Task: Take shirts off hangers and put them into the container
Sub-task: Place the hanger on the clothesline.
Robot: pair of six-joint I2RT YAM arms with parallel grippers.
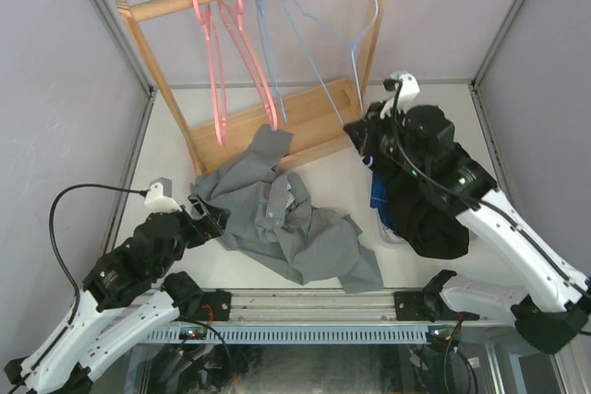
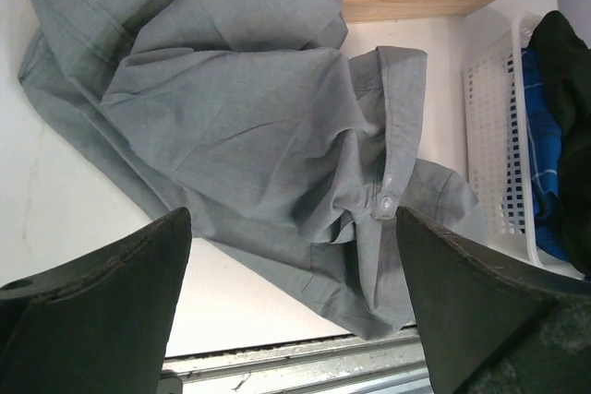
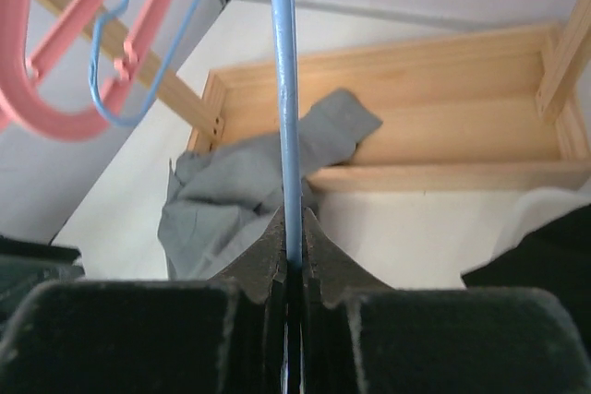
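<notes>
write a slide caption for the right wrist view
Right gripper clamps a blue wire hanger; grey shirt spills off the wooden rack base.

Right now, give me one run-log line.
left gripper: open, facing grey shirt | right gripper: shut on light-blue wire hanger | grey shirt: on table, outside container | black shirt, blue plaid shirt: in container

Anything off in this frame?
Grey shirt lies crumpled on the table, one end over the rack base, outside the basket. Right gripper is clamped on a bare blue hanger, not a shirt.
</notes>
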